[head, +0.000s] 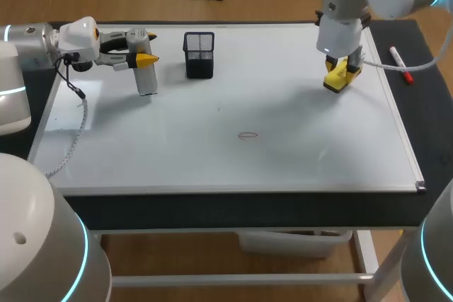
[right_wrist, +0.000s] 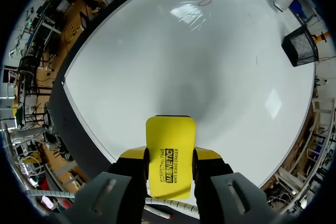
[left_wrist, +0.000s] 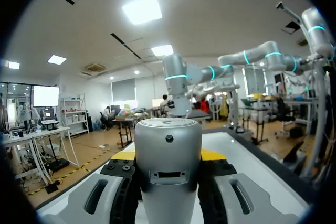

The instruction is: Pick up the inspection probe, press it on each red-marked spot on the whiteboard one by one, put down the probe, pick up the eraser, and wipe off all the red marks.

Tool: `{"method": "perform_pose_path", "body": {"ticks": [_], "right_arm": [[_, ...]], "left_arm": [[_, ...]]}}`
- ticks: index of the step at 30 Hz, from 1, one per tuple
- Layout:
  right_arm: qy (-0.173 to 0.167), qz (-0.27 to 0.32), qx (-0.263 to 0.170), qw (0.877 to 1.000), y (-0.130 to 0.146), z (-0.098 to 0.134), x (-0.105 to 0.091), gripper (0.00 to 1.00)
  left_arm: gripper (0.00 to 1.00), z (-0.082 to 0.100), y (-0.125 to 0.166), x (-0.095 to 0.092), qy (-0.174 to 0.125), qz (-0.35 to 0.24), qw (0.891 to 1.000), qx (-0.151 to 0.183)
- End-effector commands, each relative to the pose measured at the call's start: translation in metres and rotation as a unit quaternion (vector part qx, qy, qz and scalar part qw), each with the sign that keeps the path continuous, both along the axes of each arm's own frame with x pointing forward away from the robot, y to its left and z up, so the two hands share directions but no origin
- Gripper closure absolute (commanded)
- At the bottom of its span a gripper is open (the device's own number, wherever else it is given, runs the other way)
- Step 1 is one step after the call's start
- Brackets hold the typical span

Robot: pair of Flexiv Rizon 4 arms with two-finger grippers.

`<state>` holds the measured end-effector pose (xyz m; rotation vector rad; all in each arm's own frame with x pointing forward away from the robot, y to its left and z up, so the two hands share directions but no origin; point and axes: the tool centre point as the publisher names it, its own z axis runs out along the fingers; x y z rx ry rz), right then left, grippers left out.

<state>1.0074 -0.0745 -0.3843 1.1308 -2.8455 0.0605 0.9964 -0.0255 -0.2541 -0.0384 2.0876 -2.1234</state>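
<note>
The inspection probe is a smooth silver-grey cylinder with a rounded cap. It stands upright between our left jaws, which press on it from both sides. It is over the far left part of the whiteboard, and as for its lower end, we cannot tell if it touches the board or how far off it is. The eraser is a flat yellow block with rounded corners and a smooth plastic face. Our right jaws are closed on its two long sides, and it hangs over the far right part of the board. One red mark, a thin small oval, lies near the middle of the glossy white board, well apart from both tools. A black wire-mesh holder, square in shape, stands on the board just beside the probe. A slim marker with red ends lies on the dark surface beyond the board's right edge. A twisted grey cable hangs from our left arm onto the board.
</note>
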Motion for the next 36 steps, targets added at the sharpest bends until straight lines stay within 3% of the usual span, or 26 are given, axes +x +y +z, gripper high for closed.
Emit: {"method": "perform_pose_path", "body": {"ticks": [1,24,32,36], "right_arm": [[-0.002,-0.003,0.005,1.0,-0.007,-0.002,-0.003,1.0],[-0.005,-0.012,0.008,1.0,-0.011,-0.001,-0.004,1.0],[-0.005,-0.012,0.008,1.0,-0.011,-0.001,-0.004,1.0],[-0.005,-0.012,0.008,1.0,-0.011,-0.001,-0.004,1.0]], "left_arm": [[1.0,0.002,0.0,-0.001,0.0,0.002,1.0,0.001],[1.0,0.002,0.0,-0.001,0.0,0.002,1.0,0.001],[1.0,0.003,-0.022,-0.023,-0.011,-0.032,0.999,-0.003],[1.0,0.005,-0.037,-0.036,-0.002,-0.056,0.998,-0.002]]}}
